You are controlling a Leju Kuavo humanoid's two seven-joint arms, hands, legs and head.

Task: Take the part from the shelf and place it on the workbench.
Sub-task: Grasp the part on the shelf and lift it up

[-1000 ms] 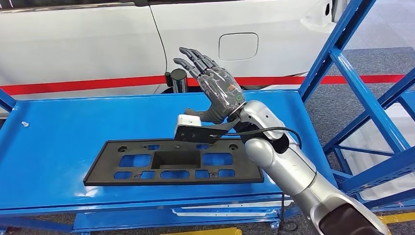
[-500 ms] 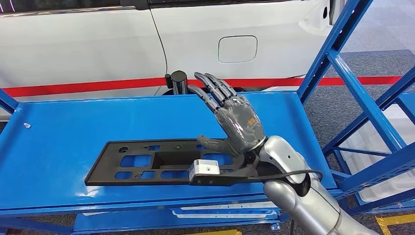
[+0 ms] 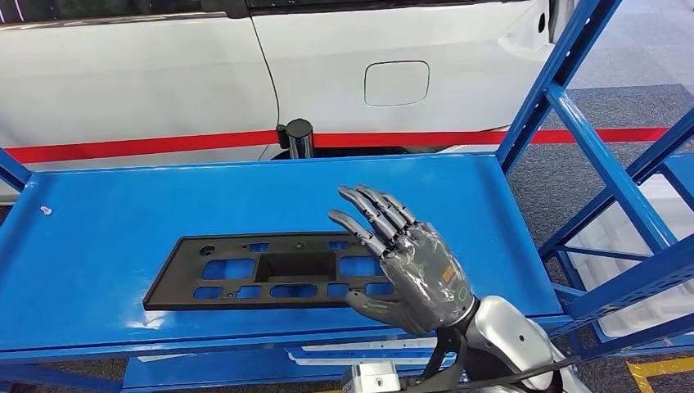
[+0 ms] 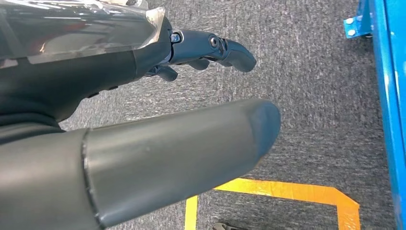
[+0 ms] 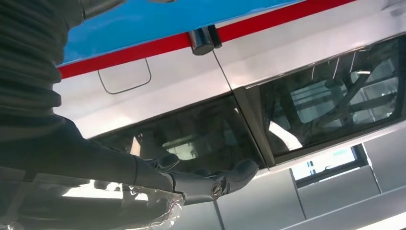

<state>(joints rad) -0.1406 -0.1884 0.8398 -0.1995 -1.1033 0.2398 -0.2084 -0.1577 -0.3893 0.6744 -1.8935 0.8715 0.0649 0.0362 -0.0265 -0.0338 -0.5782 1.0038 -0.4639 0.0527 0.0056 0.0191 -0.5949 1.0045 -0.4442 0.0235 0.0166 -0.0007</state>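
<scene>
The part, a flat black plastic panel [image 3: 245,270] with several rectangular cut-outs, lies on the blue shelf [image 3: 106,221] near its front edge. My right hand [image 3: 405,266] hovers over the panel's right end, fingers spread and holding nothing; its fingers [image 5: 210,179] also show in the right wrist view against the car's window. My left hand [image 4: 143,110] hangs beside my body over grey carpet, thumb and fingers [image 4: 225,48] apart, nothing in it.
A white car [image 3: 245,74] with a fuel flap stands behind the shelf, with a red strip along its lower side. Blue rack uprights and braces [image 3: 573,106] rise at the right. A black cylinder [image 3: 299,135] stands behind the shelf. Yellow floor tape [image 4: 287,191] marks the carpet.
My right hand has pulled back from the far side of the shelf toward me and lower, now over the panel's right end. The panel has stayed where it lay.
</scene>
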